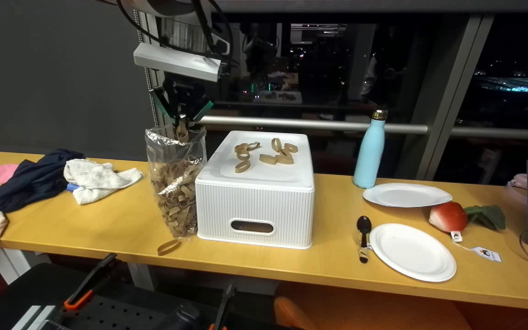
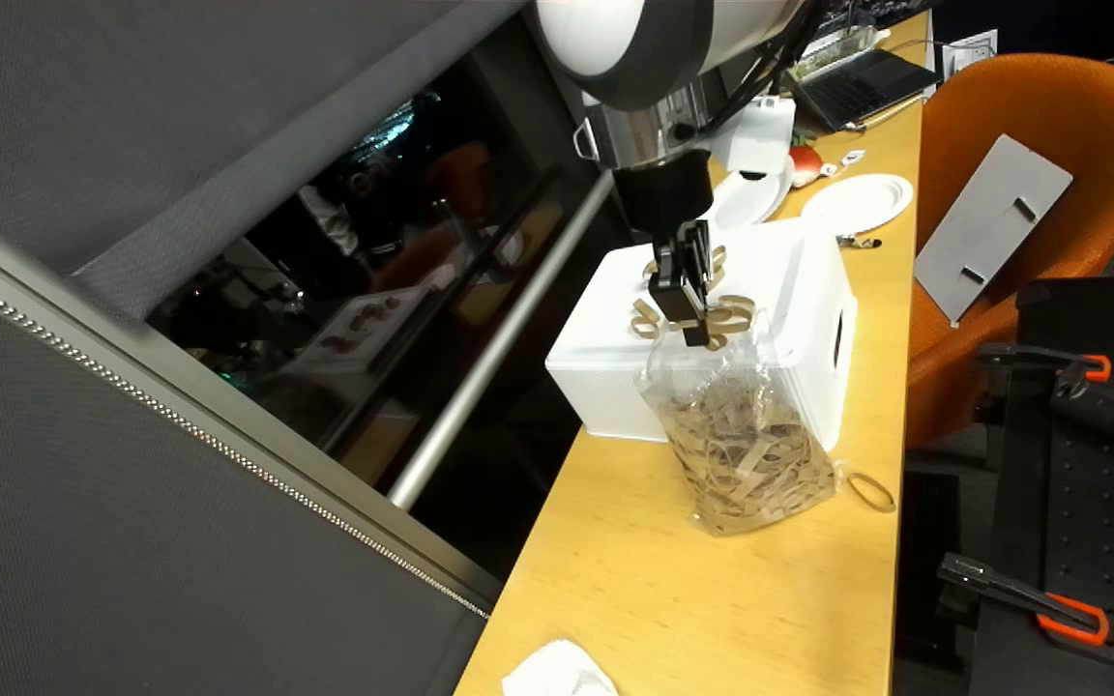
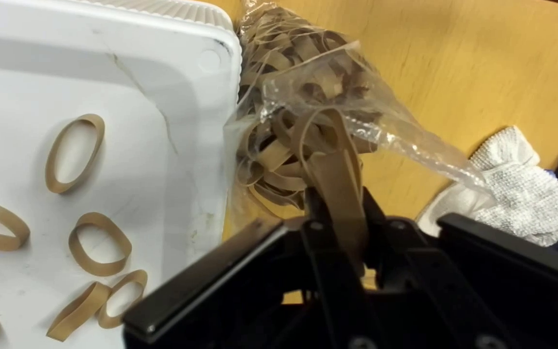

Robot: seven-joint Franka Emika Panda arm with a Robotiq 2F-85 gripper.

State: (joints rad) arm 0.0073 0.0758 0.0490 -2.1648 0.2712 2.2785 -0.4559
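I see the gripper (image 3: 341, 199) pinching a tan rubber band (image 3: 331, 174) at the mouth of a crinkly clear bag (image 1: 159, 145) packed with flat loops (image 1: 178, 197).

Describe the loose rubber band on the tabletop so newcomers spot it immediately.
On the wooden table, find the white ribbed box, then the clear plastic bag alongside. Near the bag base, by the table edge, is a tan rubber band. Unlike bands on the box or in the bag, it lies on bare wood.
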